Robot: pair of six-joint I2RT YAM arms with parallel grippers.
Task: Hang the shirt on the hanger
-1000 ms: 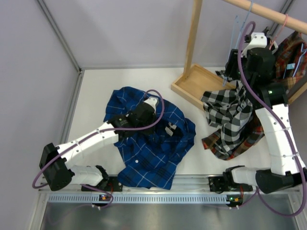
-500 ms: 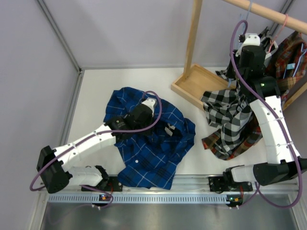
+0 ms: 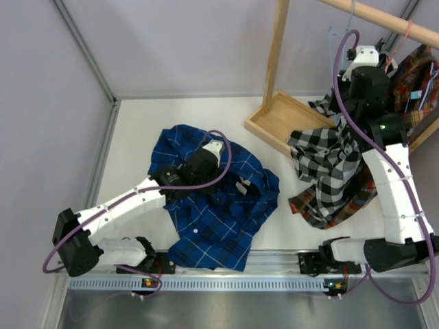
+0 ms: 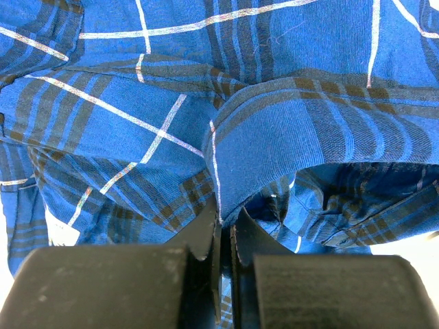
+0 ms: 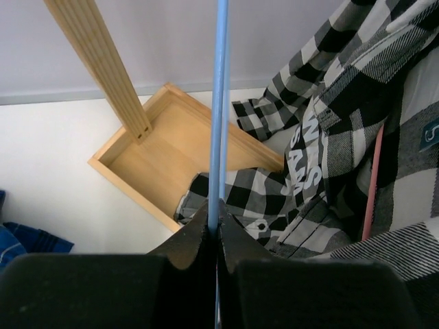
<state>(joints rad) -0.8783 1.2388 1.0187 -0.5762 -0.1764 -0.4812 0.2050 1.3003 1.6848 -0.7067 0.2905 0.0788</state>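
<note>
Overall: I have the left arm low over the bench and the right arm raised near the wooden rail.
Left pincer: pressed almost together, pinching a raised fold of the shirt. The fold's edge runs straight down between the fingers.
Shirt: dark blue plaid, lying crumpled on the bench. It spreads out beneath and on every side of the left pincer. A loose opening in the cloth gapes just right of the tips.
Right pincer: pressed together on the hanger, gripping its thin light-blue wire.
Hanger: the wire rises straight out of the right pincer's tips to the top of the wrist view. I cannot make out the rest of its frame there.
Wooden post: left of the wire and beyond the right pincer, standing in a shallow wooden tray.
Checked shirt: black-and-white, hanging just right of the right pincer, with a pink hanger showing against it.
Separation: shirt and hanger are well apart, each held by its own pincer.
</note>
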